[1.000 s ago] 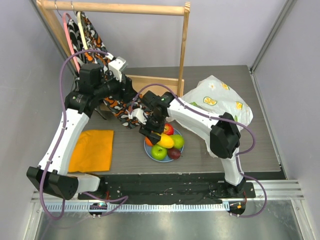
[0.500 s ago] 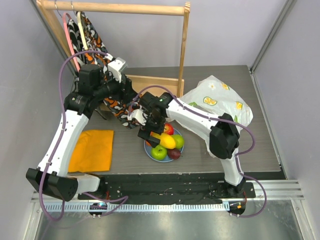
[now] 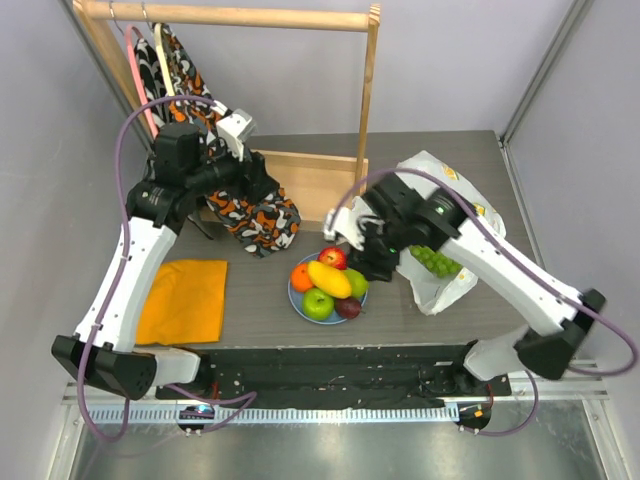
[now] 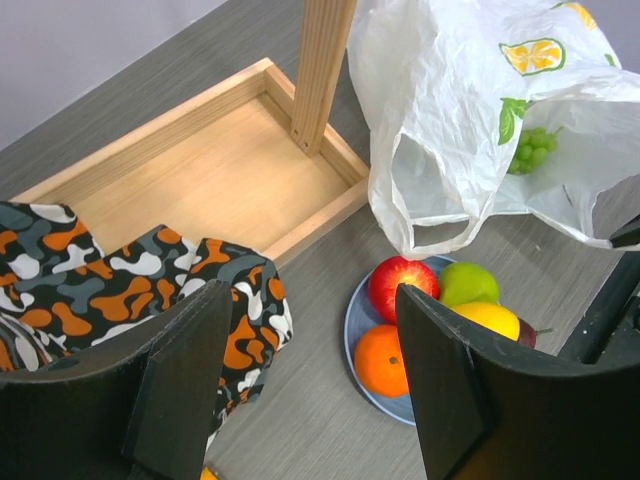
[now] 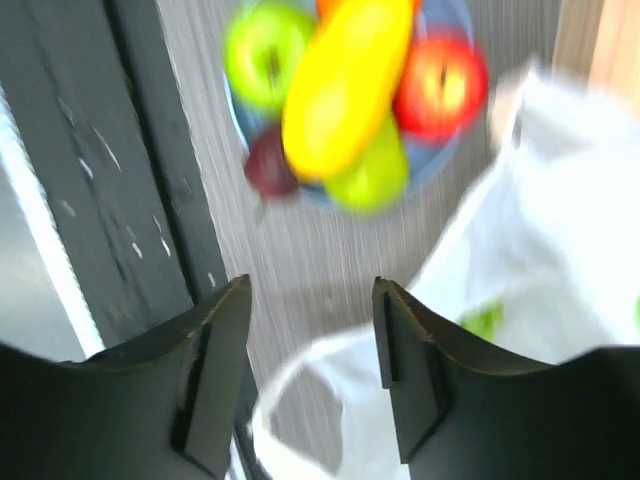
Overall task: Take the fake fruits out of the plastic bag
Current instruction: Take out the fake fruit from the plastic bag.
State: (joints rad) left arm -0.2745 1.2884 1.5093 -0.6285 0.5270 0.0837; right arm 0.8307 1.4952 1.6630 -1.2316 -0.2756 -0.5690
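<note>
The white printed plastic bag (image 3: 445,205) lies at the right with its mouth toward the plate. A green grape bunch (image 3: 437,262) shows inside it, also in the left wrist view (image 4: 530,148). The light-blue plate (image 3: 292,296) holds an orange (image 3: 302,277), red apple (image 3: 335,258), yellow mango (image 3: 330,280), green apple (image 3: 318,304), green pear (image 3: 356,283) and purple plum (image 3: 348,307). My right gripper (image 3: 375,264) is open and empty, between the plate and the bag's mouth (image 5: 310,385). My left gripper (image 3: 262,188) is open and empty, high over the patterned cloth (image 4: 310,390).
A wooden clothes rack with a box base (image 3: 315,180) stands behind the plate. A patterned garment (image 3: 255,222) hangs down onto the table. A folded orange cloth (image 3: 185,300) lies at the left. A black rail (image 3: 330,365) runs along the front edge.
My right gripper has swung from over the plate's left side to the right, beside the bag. The bag's mouth now sags toward the front, showing the grapes. The left arm is still.
</note>
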